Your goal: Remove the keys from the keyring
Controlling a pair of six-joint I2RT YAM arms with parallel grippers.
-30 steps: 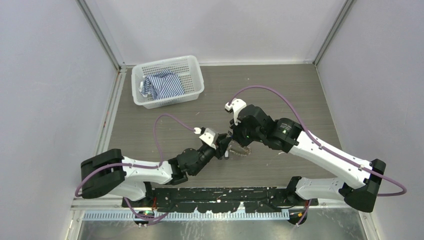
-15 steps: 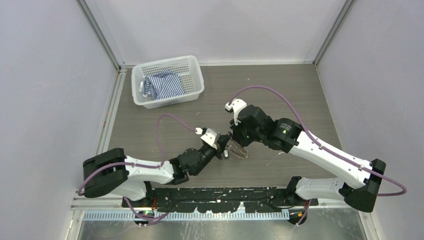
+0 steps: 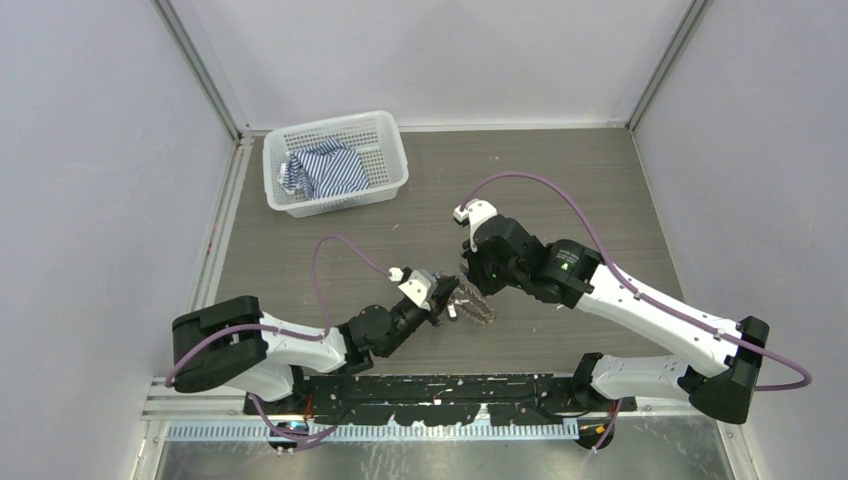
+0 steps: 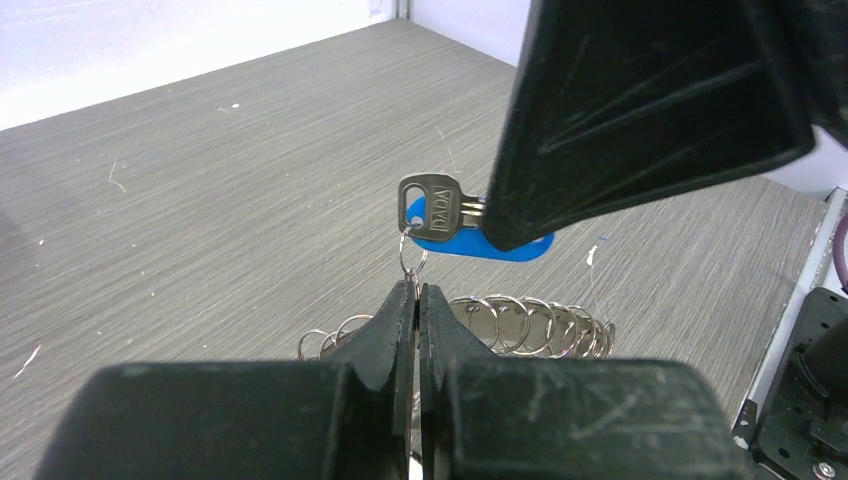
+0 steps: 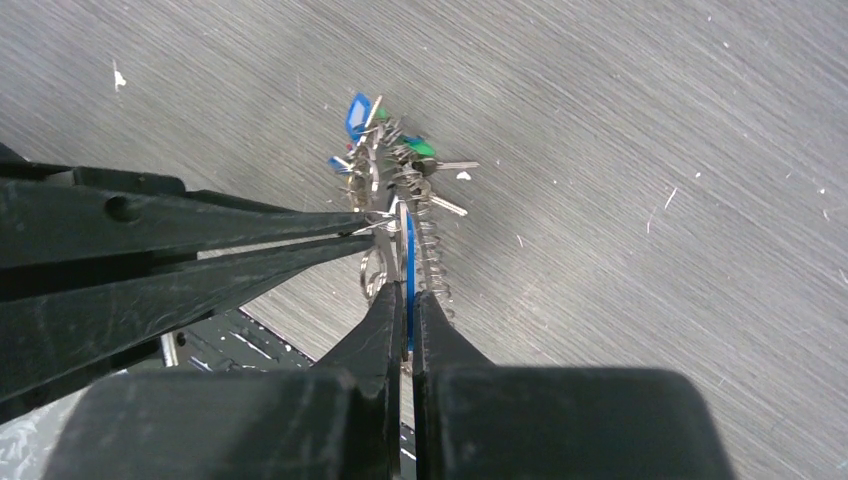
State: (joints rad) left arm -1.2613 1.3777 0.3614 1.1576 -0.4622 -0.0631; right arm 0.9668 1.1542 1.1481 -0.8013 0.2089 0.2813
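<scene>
The left gripper [image 4: 416, 300], fully closed, pinches the small split ring [image 4: 410, 255] under a silver key [image 4: 430, 195]. The right gripper [image 5: 405, 298], closed, clamps that key's blade. The keyring [image 4: 530, 325] sits just beside both, over the table [image 4: 200, 180].

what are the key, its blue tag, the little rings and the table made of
key: silvery metal, dull sheen, stamped letters on the head.
tag: likely plastic; flat, even blue, smooth.
rings: thin shiny metal wire loops.
table: matte grey wood-grain surface, probably laminate; real wood not ruled out.
</scene>
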